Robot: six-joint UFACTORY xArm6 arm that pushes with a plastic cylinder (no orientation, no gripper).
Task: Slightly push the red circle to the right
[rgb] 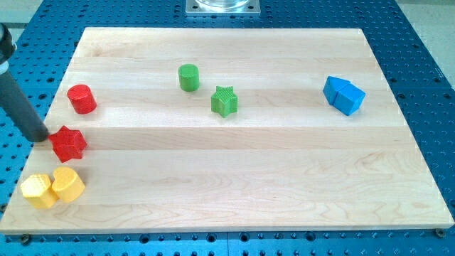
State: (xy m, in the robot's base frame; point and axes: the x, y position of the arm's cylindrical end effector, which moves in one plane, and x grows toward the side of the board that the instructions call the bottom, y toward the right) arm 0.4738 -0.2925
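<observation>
The red circle (82, 99) stands upright near the board's left edge. The dark rod comes in from the view's upper left, and my tip (40, 137) rests at the board's left edge, just left of the red star (69, 144) and almost touching it. The tip is below and to the left of the red circle, clearly apart from it.
Two yellow blocks (53, 188) sit side by side at the lower left corner. A green circle (188, 77) and a green star (225, 101) lie in the upper middle. Two blue blocks (344, 95) touch each other at the upper right. The wooden board (249, 178) lies on a blue perforated table.
</observation>
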